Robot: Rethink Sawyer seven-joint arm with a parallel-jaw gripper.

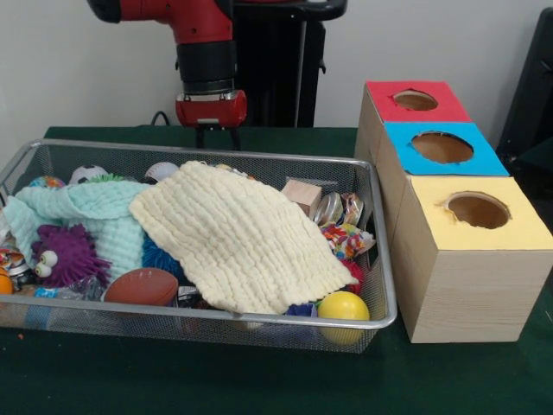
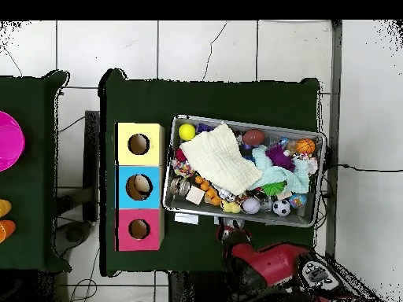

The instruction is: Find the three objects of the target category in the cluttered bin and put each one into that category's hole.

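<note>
The dark green surface (image 1: 259, 380) carries everything. On it the bin (image 1: 384, 259), a wide silver wire-mesh basket, fills the left and middle of the front view, its near rim close to the camera. Just to its right stand three wooden boxes in a row running from near to far: the yellow-topped box (image 1: 471, 259) nearest, the blue-topped box (image 1: 432, 143) behind it, and the red-topped box (image 1: 413, 98) farthest, each with a round hole in its top.

The red and black arm (image 1: 203, 52) comes down from above behind the bin's far rim, toward its left half. The gripper (image 1: 216, 137) hangs just beyond that rim, outside the bin; its two dark fingers (image 1: 234, 138) stand fully apart with nothing between them, though they are small and partly hidden by the rim, so released is my best reading.

Inside the bin, a cream cloth (image 1: 238, 238) lies draped over the middle, overlapping a mint cloth (image 1: 82, 212) to its left. At the near left sit a purple spiky toy (image 1: 65, 255) and a brown football (image 1: 143, 285). A yellow ball (image 1: 343, 307) rests in the near right corner, and a small wooden block (image 1: 302, 194) lies toward the far right.
</note>
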